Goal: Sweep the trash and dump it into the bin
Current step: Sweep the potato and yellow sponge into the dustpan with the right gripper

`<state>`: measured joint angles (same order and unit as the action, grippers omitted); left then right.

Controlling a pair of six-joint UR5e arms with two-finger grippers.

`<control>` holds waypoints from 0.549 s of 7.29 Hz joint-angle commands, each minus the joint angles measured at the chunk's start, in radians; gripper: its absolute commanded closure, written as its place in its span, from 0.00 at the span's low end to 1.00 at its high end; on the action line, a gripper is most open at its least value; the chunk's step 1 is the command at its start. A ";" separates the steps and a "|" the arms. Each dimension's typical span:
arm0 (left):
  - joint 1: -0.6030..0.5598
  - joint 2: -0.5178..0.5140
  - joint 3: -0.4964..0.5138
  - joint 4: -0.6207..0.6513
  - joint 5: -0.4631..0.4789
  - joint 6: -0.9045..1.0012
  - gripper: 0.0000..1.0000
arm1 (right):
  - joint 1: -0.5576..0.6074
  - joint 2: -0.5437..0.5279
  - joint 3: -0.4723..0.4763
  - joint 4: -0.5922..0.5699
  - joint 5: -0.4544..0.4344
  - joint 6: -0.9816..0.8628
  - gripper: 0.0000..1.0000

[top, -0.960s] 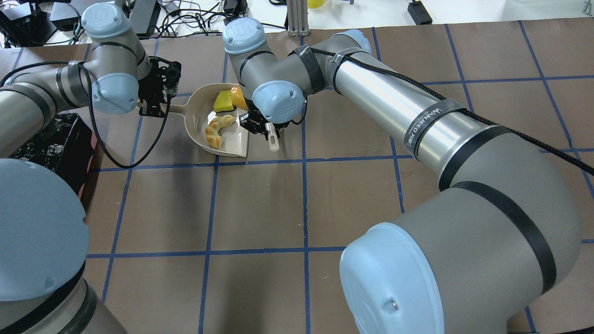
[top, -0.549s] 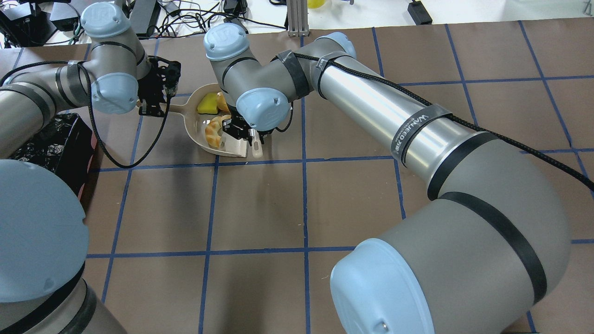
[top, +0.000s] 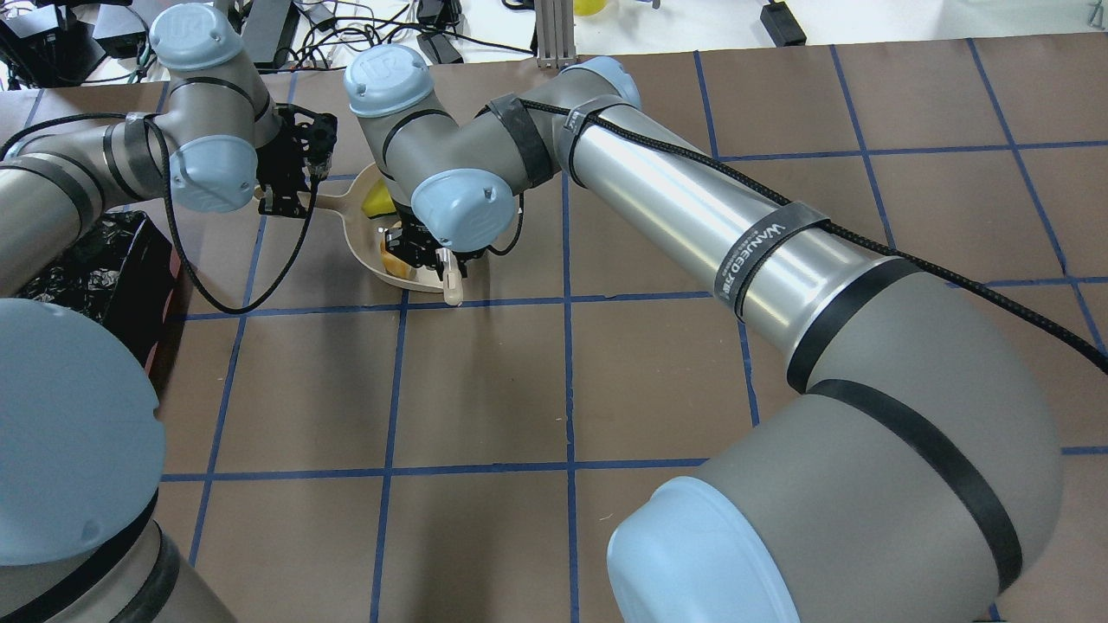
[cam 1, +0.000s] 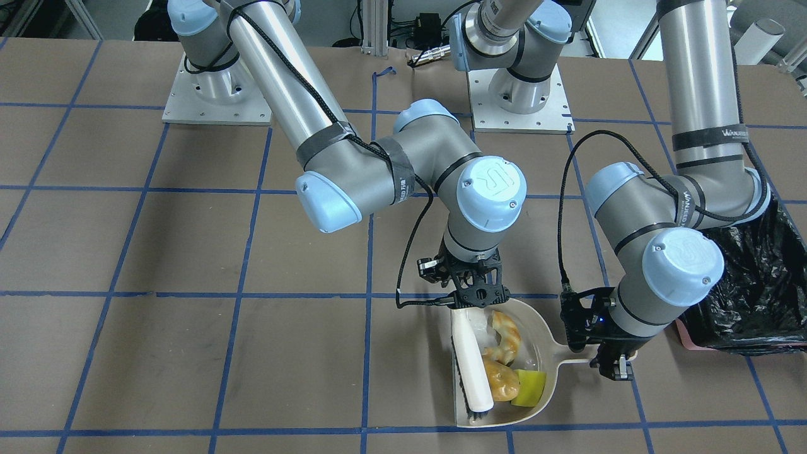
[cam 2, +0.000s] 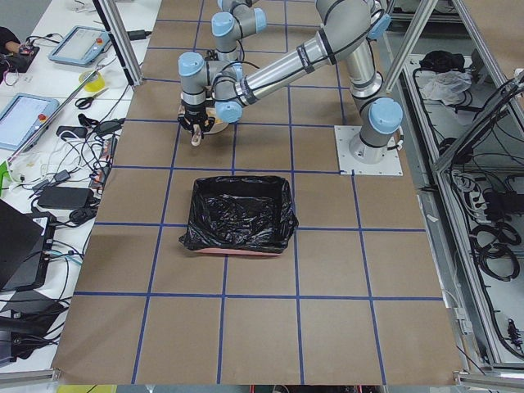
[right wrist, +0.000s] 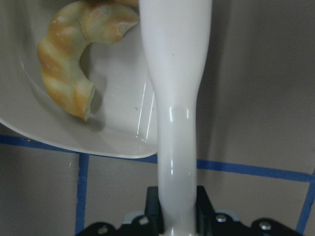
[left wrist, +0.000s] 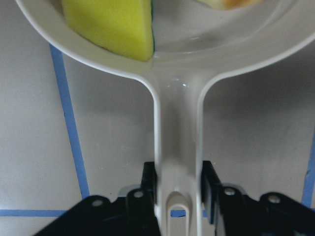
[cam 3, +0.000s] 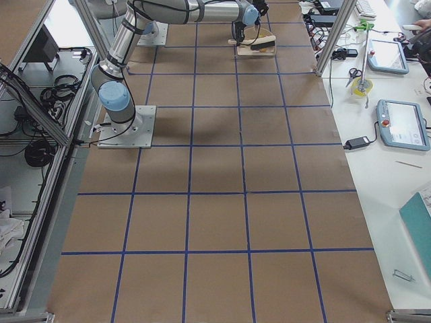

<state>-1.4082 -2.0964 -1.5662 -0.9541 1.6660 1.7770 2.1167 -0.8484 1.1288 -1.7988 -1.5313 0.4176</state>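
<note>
Pinching a beige plastic dustpan (cam 1: 547, 328) by its handle is the left tool (left wrist: 178, 183); the right tool (right wrist: 178, 199) grips a white plastic brush (cam 1: 471, 360) beside food-like trash (cam 1: 500, 379).

Wide exteriors, close wrist views, dustpan (cam 1: 536, 343) shared

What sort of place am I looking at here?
Probably a robotics lab: two robot arms bolted to a table with a blue tape grid, plus control tablets and tangled cables on the side bench.

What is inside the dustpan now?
A bread piece, potato shape and yellow wedge, with the brush along the open edge of the dustpan. What lies under the brush is hidden.
</note>
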 commanded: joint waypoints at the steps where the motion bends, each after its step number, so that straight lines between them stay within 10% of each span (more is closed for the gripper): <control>1: 0.000 -0.001 0.000 0.000 0.000 -0.001 1.00 | -0.088 -0.075 0.000 0.124 -0.015 -0.014 1.00; 4: 0.014 0.012 0.000 -0.002 -0.064 -0.002 1.00 | -0.269 -0.260 0.025 0.341 -0.110 -0.189 1.00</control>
<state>-1.4039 -2.0921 -1.5662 -0.9544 1.6416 1.7754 1.9255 -1.0271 1.1417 -1.5512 -1.5878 0.2959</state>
